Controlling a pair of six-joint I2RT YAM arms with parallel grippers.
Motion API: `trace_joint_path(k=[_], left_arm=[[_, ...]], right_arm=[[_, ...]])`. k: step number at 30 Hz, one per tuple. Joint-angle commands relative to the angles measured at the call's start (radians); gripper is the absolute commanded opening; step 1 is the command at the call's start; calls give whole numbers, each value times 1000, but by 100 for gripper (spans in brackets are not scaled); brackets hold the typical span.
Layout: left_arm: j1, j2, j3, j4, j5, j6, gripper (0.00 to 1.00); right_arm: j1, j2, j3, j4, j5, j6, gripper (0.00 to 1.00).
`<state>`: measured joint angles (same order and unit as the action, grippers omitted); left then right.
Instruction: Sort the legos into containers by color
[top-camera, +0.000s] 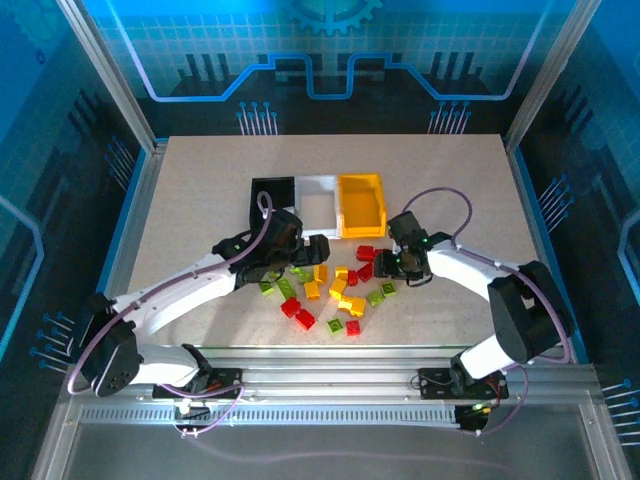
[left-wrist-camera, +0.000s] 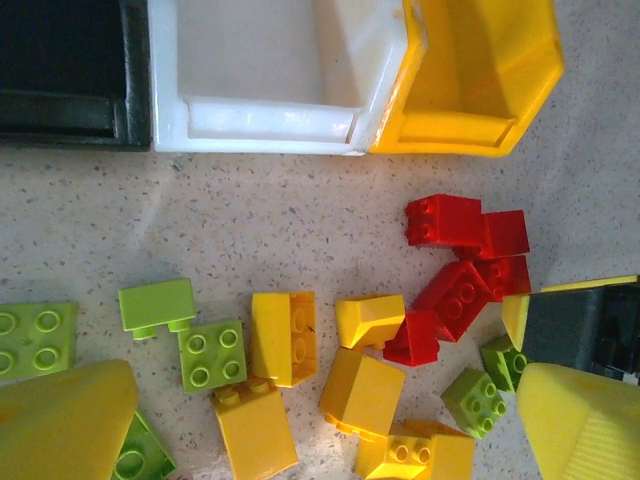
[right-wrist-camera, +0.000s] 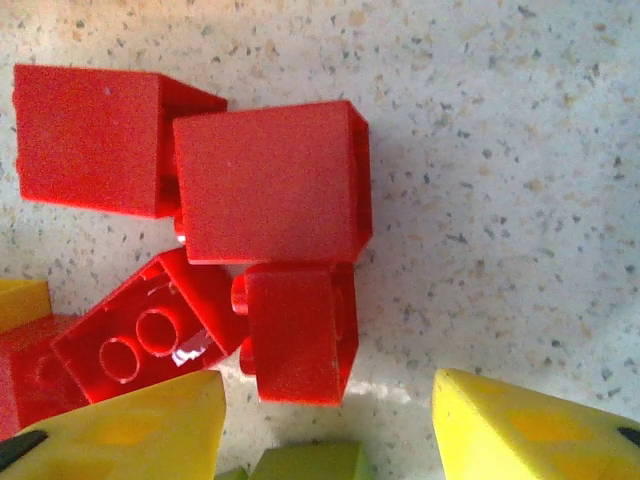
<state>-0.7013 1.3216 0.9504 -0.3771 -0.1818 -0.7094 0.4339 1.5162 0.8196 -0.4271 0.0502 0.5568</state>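
The legos (top-camera: 330, 290) lie scattered mid-table in red, yellow and lime green. Behind them stand the containers in a row: black (top-camera: 272, 192), white (top-camera: 318, 198) and yellow-orange (top-camera: 361, 205). My left gripper (left-wrist-camera: 320, 430) hangs open above yellow bricks (left-wrist-camera: 283, 337) and green ones (left-wrist-camera: 212, 355); in the top view it (top-camera: 312, 252) sits at the pile's left. My right gripper (right-wrist-camera: 330, 430) is low over a cluster of red bricks, its yellow fingers (right-wrist-camera: 130, 430) apart, with one red brick (right-wrist-camera: 295, 330) just ahead of the tips and untouched. From above it (top-camera: 385, 262) is at the pile's right.
In the left wrist view the right gripper's black and yellow body (left-wrist-camera: 585, 330) is close beside the red bricks (left-wrist-camera: 465, 270). A green brick (right-wrist-camera: 305, 462) lies between the right fingers. Bare speckled tabletop (top-camera: 200, 180) surrounds the bins and the pile.
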Motion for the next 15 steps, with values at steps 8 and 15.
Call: trace_joint_path(k=[8, 15], left_arm=[[1, -18, -24, 3, -22, -30, 99], [2, -25, -24, -8, -20, -27, 99]], right_arm=[[16, 83, 42, 59, 40, 3, 46], [15, 61, 20, 64, 27, 0, 34]])
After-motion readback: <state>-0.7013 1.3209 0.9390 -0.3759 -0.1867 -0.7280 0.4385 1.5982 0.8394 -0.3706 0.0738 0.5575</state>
